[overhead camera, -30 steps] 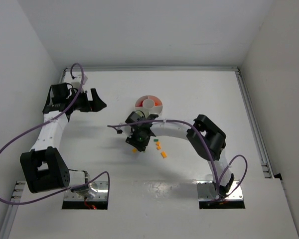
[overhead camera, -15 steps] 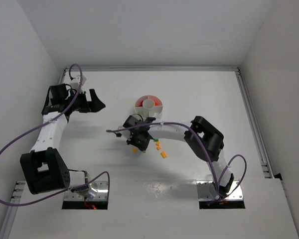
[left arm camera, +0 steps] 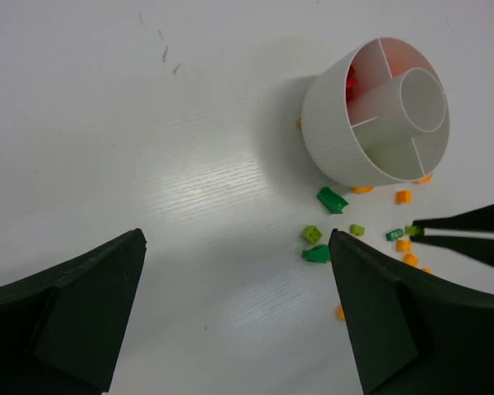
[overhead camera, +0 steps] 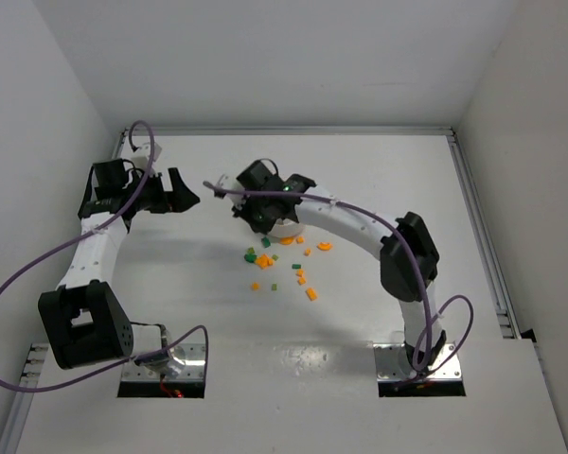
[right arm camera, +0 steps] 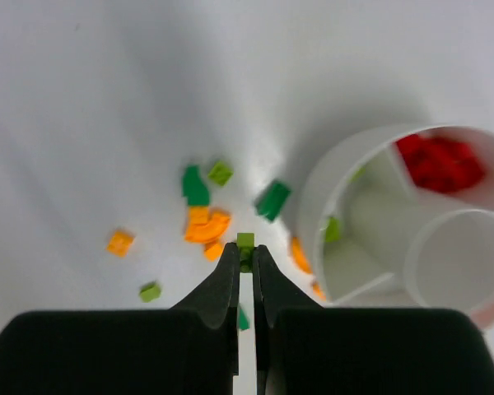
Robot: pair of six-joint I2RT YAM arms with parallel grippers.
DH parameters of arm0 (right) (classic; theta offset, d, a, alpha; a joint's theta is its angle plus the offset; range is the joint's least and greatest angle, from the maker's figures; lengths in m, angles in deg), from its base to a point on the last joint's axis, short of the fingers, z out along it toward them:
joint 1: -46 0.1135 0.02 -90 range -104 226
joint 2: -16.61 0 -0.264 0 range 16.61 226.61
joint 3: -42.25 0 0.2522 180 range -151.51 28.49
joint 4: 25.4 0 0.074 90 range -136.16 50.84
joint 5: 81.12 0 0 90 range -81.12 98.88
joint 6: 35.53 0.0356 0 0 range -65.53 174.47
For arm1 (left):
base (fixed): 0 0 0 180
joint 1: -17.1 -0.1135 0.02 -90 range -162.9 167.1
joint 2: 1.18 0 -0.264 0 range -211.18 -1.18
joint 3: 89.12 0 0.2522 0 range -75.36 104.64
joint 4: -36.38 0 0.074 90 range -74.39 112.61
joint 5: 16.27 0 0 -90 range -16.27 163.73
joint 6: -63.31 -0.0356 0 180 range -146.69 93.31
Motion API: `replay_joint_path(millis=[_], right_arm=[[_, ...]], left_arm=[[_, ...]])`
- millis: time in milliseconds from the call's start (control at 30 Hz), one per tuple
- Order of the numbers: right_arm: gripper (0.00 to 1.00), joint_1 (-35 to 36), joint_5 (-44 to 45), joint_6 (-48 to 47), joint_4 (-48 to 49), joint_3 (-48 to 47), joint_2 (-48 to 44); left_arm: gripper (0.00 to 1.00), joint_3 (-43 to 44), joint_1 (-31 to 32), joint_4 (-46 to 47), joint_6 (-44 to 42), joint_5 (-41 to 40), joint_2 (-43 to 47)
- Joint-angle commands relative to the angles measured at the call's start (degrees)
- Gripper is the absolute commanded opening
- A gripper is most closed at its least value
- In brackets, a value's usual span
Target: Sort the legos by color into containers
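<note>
One green lego (right arm camera: pixel 245 241) is pinched between the right fingers (right arm camera: pixel 222 288) at lower centre, beside the dish (right arm camera: pixel 313 202), likely to join its greens. The left fingers (left arm camera: pixel 74 304) stand spread.

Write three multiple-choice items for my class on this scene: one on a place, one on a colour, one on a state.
1. Where do the red legos lie?
A on the table
B in a wedge section of the dish
C in the central cup

2. The lego in the right gripper is:
A red
B orange
C green

3. The left gripper is:
A open and empty
B shut on a lego
C shut on the dish

Key:
1. B, the red heap fills one wedge.
2. C, a green piece sits between the closed tips.
3. A, its fingers stand wide apart over bare table.
</note>
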Motion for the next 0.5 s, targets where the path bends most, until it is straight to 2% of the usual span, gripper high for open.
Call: replay_joint_path(millis=[0, 100, 233, 467], right_arm=[[0.0, -3.18, -0.13, -0.96, -2.14, -5.33, -2.96], [0.0, -4.77, 0.49, -1.49, -2.14, -6.04, -2.43], [0.0, -6.7, 0.49, -2.01, -2.14, -8.15, -1.29], [0.0, -8.28, -1.18, -2.02, -2.67, -8.68, -0.14]], left_arm=[[1.0, 0.38, -0.83, 4.27, 3.35, 1.55, 1.51], [1.0, -0.77, -0.83, 6.3, 5.36, 1.47, 2.03], [1.0, 1.42, 1.19, 4.46, 3.63, -3.97, 1.42], [1.0, 2.84, 1.19, 1.99, 1.33, -0.74, -0.43]])
